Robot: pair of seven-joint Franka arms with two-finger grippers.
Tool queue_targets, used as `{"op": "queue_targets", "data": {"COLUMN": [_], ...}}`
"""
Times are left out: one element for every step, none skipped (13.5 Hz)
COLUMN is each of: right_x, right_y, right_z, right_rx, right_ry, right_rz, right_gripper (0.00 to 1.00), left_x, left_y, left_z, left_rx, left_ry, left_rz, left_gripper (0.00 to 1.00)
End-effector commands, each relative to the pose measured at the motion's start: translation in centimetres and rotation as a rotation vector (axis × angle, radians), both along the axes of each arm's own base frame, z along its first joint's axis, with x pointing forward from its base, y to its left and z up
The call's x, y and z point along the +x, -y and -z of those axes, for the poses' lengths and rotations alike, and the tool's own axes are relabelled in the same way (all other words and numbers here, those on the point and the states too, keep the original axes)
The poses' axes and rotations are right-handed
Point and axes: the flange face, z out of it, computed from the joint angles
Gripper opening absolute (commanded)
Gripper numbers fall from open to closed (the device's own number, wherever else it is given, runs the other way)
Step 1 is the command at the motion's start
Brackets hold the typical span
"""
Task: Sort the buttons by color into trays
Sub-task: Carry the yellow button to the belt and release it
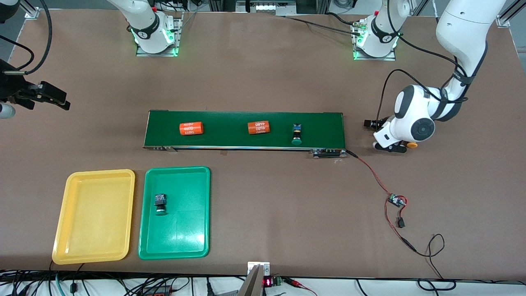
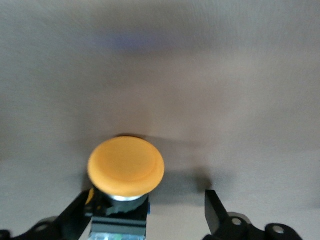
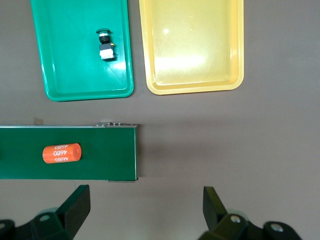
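In the front view, at 9 o'clock of the tabletop (image 1: 263, 74), the right pincer (image 1: 57, 98) waits in the air, released and holding nothing.

At 7 o'clock the yellow tray (image 1: 60, 213) has nothing in it. The green tray (image 1: 181, 238) just beside it holds one green button (image 1: 160, 204), lying on its side.

On the belt (image 1: 230, 119) at the centre lie two orange cylinders (image 1: 191, 128) and a second green button (image 1: 296, 135).

At 3 o'clock of the belt, the left pincer (image 2: 148, 196) is low over the tabletop, released around a yellow button (image 2: 126, 166). The button is close to one finger (image 2: 80, 210), and the other finger stands apart.

The risk, I think, is this off-centre position. When the fingers clench, the far one may push the button and turn it, or it may slip out. A fourth button I cannot see.
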Motion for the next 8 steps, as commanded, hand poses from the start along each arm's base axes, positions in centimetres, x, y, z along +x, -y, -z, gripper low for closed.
{"op": "queue_targets", "data": {"right_x": [-0.6, -0.6, -0.6, -0.6, -0.6, -0.6, -0.6, -0.6], "right_y": [-0.1, 0.0, 0.1, 0.0, 0.0, 0.0, 0.0, 0.0], "right_z": [-0.9, -1.0, -1.2, -1.2, -1.2, -1.2, -1.2, -1.2], "right_rx": [-0.012, -0.012, -0.012, -0.012, -0.012, -0.012, -0.012, -0.012], "right_ry": [0.005, 0.007, 0.01, 0.011, 0.01, 0.011, 0.01, 0.011], "right_rz": [-0.013, -0.012, -0.01, -0.012, -0.012, -0.012, -0.012, -0.012], "right_gripper": [1.0, 1.0, 1.0, 1.0, 1.0, 1.0, 1.0, 1.0], "left_x": [-0.5, -0.3, 0.0, 0.3, 0.9, 2.2, 3.7, 4.8], "left_y": [-0.5, -0.6, -0.7, -0.9, -1.1, -1.1, -1.1, -0.1], "left_z": [-1.4, -1.6, -2.1, -2.8, -3.9, -5.4, -7.2, -8.9], "left_rx": [-0.012, -0.011, -0.01, -0.007, -0.002, 0.004, 0.009, 0.011], "left_ry": [0.029, 0.032, 0.041, 0.056, 0.076, 0.093, 0.078, 0.045], "left_rz": [0.037, 0.034, 0.034, 0.03, 0.025, 0.019, 0.018, 0.036], "left_gripper": [0.46, 0.34, 0.27, 0.19, 0.18, 0.18, 0.18, 0.19]}}
